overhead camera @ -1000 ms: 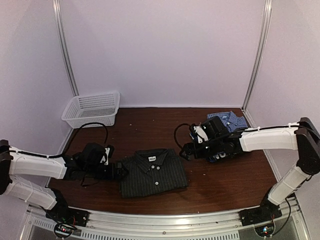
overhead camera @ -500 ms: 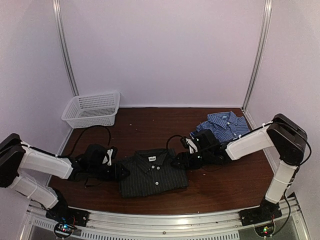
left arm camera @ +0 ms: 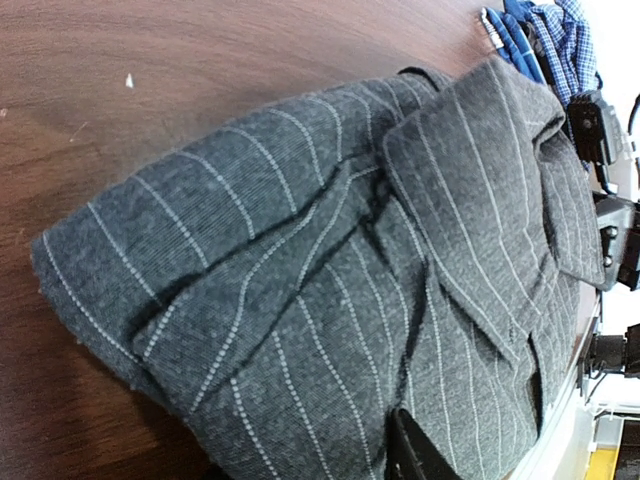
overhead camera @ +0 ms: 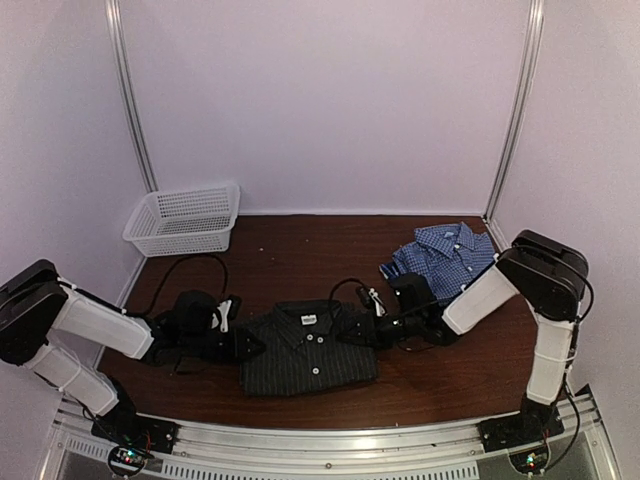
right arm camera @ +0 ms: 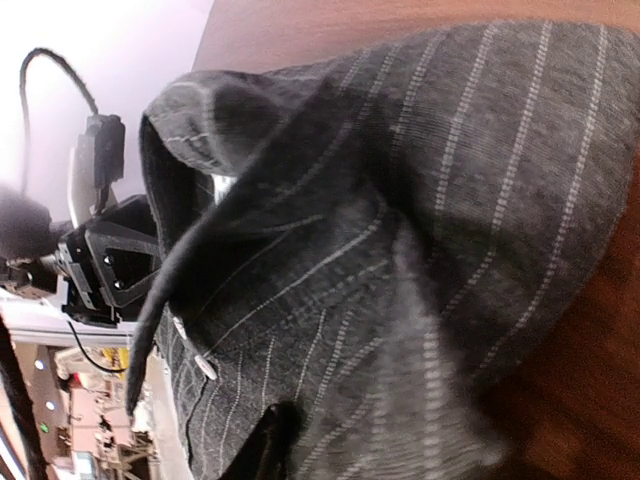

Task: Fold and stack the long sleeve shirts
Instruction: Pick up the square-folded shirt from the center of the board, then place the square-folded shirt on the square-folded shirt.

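The black pinstriped shirt (overhead camera: 307,350) lies folded on the dark wooden worktop (overhead camera: 290,265), near the front edge and about midway between the two arms, collar toward the back wall and pale buttons running down its middle. Both arms reach in low from either side. The left fingers (left arm camera: 415,455) are at the shirt's left edge; from that wrist the striped cloth fills nearly everything, its near edge bunched into soft folds, and only a dark sliver of one finger shows at the bottom, lying against the fabric. The right fingers (right arm camera: 270,445) are at the shirt's right edge by the collar, and there too the cloth is rumpled close against the camera with just one dark finger tip showing. From where I stand I cannot tell how far either pair is parted, or whether they have hold of the cloth or only press against it. A blue-white checked shirt (overhead camera: 445,255) lies folded at the far right, behind the right arm and well apart from the black one. A white mesh basket (overhead camera: 185,220) sits in the far left corner.
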Controlling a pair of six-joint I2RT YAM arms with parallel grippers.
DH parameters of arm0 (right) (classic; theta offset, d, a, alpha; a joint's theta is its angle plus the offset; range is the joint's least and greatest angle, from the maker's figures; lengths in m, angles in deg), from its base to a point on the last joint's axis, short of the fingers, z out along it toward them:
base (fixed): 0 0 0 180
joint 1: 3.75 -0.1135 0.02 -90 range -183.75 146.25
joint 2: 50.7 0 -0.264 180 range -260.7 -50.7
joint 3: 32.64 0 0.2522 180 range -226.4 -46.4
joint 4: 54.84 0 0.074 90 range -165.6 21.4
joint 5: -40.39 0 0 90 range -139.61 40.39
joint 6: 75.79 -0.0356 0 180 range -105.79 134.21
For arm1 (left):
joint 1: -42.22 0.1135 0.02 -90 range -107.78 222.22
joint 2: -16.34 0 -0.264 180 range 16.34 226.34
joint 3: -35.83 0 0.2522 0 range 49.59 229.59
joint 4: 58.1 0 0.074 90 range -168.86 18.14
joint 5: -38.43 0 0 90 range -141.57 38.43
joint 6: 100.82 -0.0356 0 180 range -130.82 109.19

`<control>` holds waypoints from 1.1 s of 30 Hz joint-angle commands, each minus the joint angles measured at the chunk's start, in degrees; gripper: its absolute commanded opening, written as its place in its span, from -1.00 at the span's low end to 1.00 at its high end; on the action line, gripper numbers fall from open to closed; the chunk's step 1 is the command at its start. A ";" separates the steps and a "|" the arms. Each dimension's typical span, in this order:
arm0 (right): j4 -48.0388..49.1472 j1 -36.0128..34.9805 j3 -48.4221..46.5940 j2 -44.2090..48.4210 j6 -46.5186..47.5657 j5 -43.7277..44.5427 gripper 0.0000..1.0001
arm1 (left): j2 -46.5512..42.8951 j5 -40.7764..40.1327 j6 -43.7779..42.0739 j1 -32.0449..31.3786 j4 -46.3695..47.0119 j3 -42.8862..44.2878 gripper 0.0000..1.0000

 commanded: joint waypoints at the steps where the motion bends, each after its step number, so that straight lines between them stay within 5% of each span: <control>1: 1.92 2.59 1.83 1.34 -1.68 -4.75 -0.59 | -1.38 0.66 -0.24 -0.12 0.25 -1.07 -0.22; 4: -7.06 5.27 0.73 6.46 3.86 -4.58 -1.00 | -4.55 -1.89 -2.21 -0.07 -3.47 -0.06 -0.22; 17: -75.95 22.96 -29.95 25.69 42.26 7.07 -1.00 | -11.71 -14.94 -11.51 0.05 -16.99 7.79 -0.09; 30: -85.56 40.17 -40.97 21.44 48.70 17.43 -1.00 | -3.96 -7.42 -14.40 0.05 -16.22 12.32 -0.10; 33: -86.44 41.74 -41.88 20.55 47.65 28.13 -0.97 | -2.70 -6.92 -14.71 0.07 -15.99 12.98 -0.10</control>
